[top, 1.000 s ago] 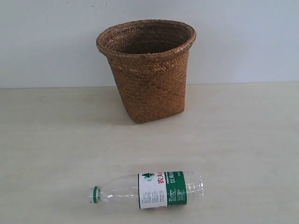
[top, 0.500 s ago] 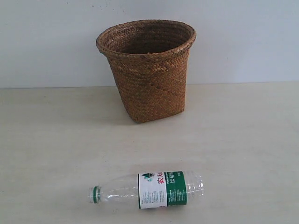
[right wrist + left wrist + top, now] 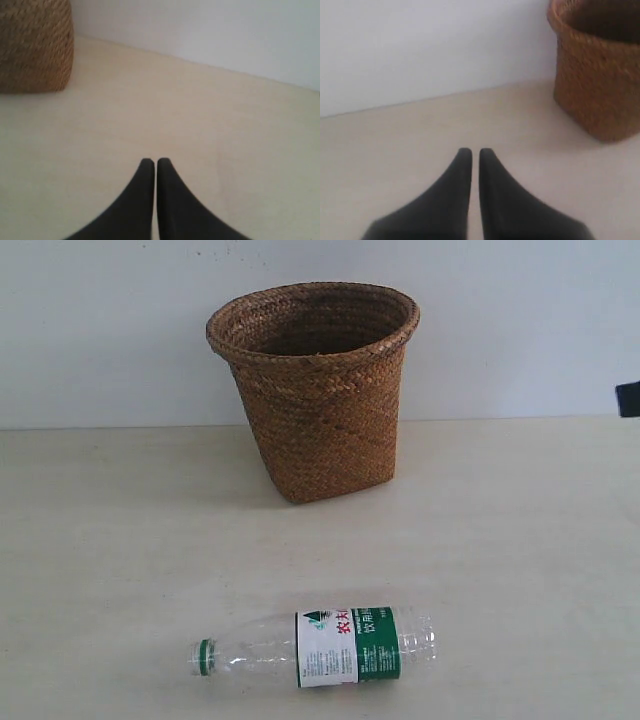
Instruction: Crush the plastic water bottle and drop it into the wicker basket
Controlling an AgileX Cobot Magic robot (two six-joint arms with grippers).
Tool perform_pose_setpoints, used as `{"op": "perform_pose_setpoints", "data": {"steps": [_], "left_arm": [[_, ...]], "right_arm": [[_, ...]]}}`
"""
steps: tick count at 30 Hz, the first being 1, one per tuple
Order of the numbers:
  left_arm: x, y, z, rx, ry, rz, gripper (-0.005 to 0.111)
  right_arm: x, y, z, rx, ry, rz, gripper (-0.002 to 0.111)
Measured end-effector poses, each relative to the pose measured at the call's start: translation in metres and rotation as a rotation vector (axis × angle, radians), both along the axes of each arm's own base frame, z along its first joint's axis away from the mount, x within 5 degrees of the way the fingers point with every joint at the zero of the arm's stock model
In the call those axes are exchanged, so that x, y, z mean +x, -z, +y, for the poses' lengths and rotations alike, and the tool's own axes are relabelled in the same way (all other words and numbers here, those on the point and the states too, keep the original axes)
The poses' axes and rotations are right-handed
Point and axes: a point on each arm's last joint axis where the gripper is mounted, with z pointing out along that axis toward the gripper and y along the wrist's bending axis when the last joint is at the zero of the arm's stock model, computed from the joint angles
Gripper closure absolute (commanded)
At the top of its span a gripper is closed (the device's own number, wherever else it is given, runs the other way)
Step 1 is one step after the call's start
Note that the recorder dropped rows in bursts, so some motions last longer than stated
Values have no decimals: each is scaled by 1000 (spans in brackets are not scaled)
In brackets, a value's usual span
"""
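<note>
The clear plastic water bottle lies on its side near the front of the table, green cap to the left, uncrushed. The brown wicker basket stands upright behind it against the wall; it also shows in the left wrist view as the basket and in the right wrist view as the basket. My left gripper is shut and empty over bare table. My right gripper is shut and empty too. A dark bit of the right arm shows at the exterior view's right edge. Neither wrist view shows the bottle.
The beige table meets a pale wall at the back. Nothing else stands on the table in these views.
A dark part of the right arm has come into the exterior view at the right edge. The bottle and basket have not moved.
</note>
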Motion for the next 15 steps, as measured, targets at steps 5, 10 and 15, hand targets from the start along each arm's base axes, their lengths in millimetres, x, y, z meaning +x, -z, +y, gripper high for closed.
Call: {"op": "perform_pose_setpoints", "data": {"steps": [5,10,15], "left_arm": [[16,19,-28,191,186,195,102],[23,40,-52,281,409,317,102],[25,65,-72,311,704,402,102]], "right_arm": [[19,5,21,-62,-152,185,108],[32,16,46,10,-371,314,108],[45,33,68,111,-549,407,108]]}}
